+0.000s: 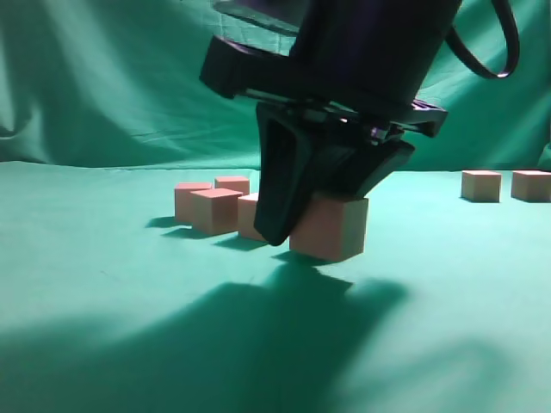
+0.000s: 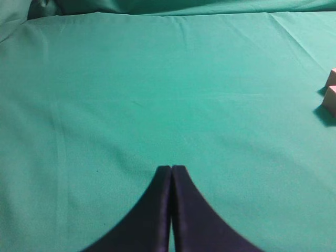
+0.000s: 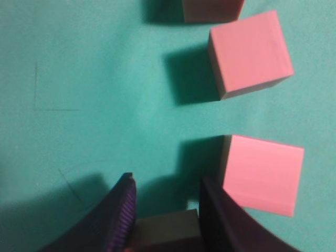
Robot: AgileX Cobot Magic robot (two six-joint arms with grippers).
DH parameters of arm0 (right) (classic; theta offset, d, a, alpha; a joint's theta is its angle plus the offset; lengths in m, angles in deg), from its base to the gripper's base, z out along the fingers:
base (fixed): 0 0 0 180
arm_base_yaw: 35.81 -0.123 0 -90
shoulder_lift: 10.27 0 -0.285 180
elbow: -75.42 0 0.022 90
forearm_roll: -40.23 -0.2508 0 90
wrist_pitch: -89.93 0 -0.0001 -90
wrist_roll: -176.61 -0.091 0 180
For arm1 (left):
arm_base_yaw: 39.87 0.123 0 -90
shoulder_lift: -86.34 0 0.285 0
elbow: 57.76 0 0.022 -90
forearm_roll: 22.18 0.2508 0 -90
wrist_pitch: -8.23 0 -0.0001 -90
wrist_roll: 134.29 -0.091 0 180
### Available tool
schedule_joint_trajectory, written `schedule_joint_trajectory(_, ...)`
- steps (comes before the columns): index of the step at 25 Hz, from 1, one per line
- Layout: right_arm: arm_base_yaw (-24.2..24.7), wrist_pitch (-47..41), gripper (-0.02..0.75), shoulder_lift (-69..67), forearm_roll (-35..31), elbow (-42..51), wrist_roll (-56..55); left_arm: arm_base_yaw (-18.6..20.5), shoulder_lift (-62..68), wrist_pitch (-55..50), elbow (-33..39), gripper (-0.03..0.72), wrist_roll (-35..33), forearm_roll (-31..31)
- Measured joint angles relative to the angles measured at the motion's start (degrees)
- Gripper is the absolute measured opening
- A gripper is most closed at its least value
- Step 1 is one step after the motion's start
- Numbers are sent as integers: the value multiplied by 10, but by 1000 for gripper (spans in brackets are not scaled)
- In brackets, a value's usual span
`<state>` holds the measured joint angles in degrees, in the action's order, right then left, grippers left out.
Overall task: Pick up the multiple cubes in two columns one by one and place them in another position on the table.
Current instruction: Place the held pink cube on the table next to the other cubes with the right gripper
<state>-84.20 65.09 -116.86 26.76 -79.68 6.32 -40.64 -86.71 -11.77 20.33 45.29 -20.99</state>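
My right gripper [image 1: 312, 231] reaches down at the middle of the table [image 1: 103, 284], shut on one cube [image 1: 334, 227]. That cube sits at or just above the cloth; I cannot tell whether it touches. In the right wrist view the held cube [image 3: 167, 232] lies in shadow between the two fingers [image 3: 122, 210], deep in the right gripper [image 3: 167, 182]. Beside it lie two pink-topped cubes [image 3: 262, 173] [image 3: 249, 55] and the edge of a third [image 3: 212, 10]. Apart over bare cloth, my left gripper [image 2: 171, 168] is shut with nothing in it.
Several cubes [image 1: 215, 209] cluster just left of and behind the right gripper. Two more cubes [image 1: 480, 185] [image 1: 531, 185] stand far right. Two cube corners [image 2: 332, 97] show at the right edge of the left wrist view. A wrinkled green curtain [image 1: 103, 77] closes the back.
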Motion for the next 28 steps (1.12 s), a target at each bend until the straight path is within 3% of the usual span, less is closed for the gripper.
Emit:
schedule_joint_trajectory(18, 0, 7, 272, -2, 0, 0, -9, 0, 0, 0, 0, 0, 0, 0)
schedule_joint_trajectory(19, 0, 7, 318, -2, 0, 0, -9, 0, 0, 0, 0, 0, 0, 0)
schedule_joint_trajectory(28, 0, 1, 318, -2, -4, 0, -11, 0, 0, 0, 0, 0, 0, 0)
